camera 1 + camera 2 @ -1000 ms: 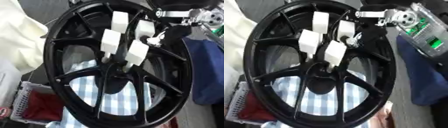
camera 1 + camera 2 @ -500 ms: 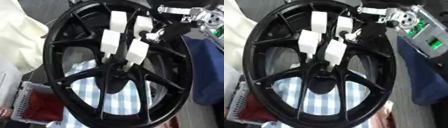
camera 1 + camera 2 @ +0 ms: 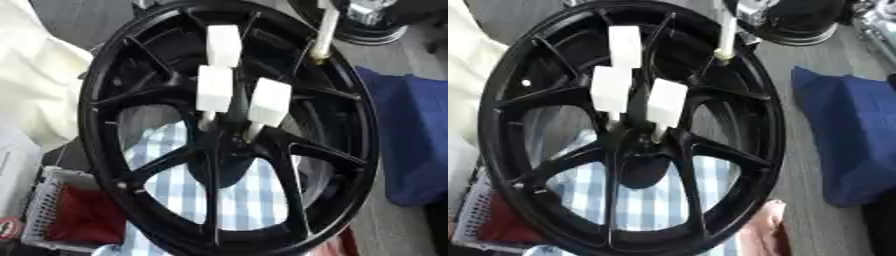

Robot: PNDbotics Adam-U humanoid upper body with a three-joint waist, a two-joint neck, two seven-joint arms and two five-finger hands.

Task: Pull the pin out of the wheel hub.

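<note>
One robot hand, partly in view at top right, held up a fourth white pin, and three white pins [image 3: 215, 89] still stood in the black wheel hub [image 3: 229, 145] at centre, so I feared a skewed pull might jam one.

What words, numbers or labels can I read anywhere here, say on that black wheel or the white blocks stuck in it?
None can be read.
The black wheel: no lettering shows on its rim or spokes.
The three white blocks: plain faces, no marks.
A small red-and-white round thing at the left eye view's lower left edge may be a sign or sticker, but it is cut off and too blurred to read.
The blue cloth and checked cloth: no text.
</note>
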